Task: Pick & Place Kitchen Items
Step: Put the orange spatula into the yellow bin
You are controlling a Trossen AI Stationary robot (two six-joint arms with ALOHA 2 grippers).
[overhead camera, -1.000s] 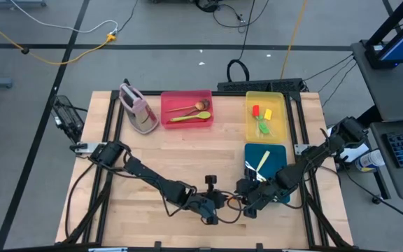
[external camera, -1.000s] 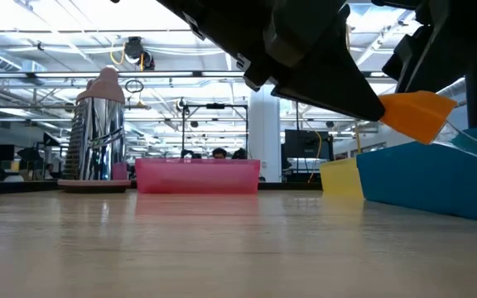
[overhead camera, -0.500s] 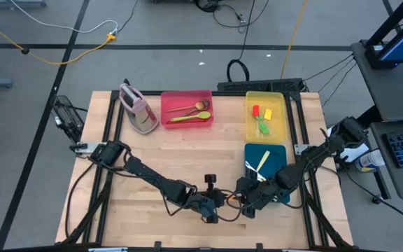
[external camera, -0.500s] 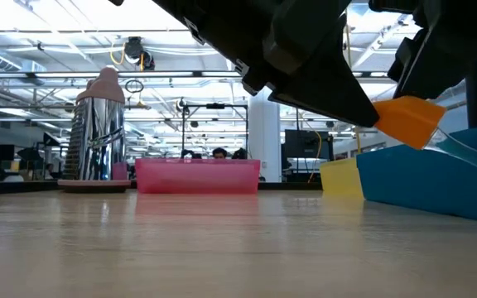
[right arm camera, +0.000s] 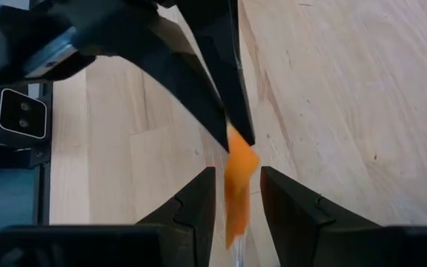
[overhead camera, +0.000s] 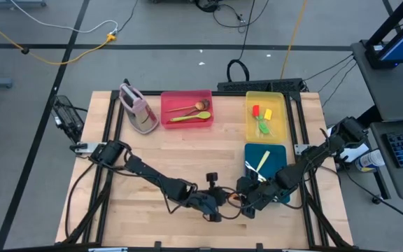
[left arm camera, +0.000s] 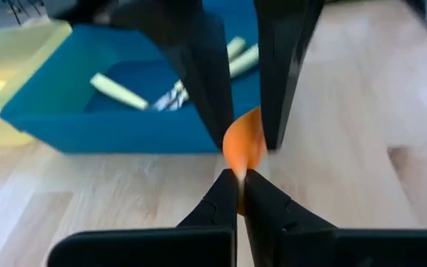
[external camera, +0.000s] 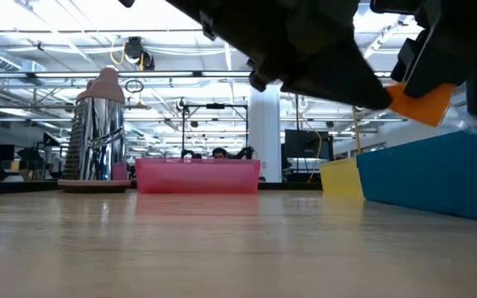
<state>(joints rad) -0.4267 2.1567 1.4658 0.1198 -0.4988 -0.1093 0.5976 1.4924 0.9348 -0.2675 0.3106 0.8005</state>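
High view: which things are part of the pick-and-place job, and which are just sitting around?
Job:
orange spatula, pinched by the left gripper, between the right gripper's open fingers
spoons in the red tray
spatulas in the yellow tray
forks in the blue tray

Just there:
red tray
yellow tray
blue tray
pink-and-silver box grater

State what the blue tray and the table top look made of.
Blue tray: probably plastic, with a uniform opaque colour and smooth, faintly glossy walls. Table top: wood, with pale boards, visible grain and seams, and a matte to satin finish.
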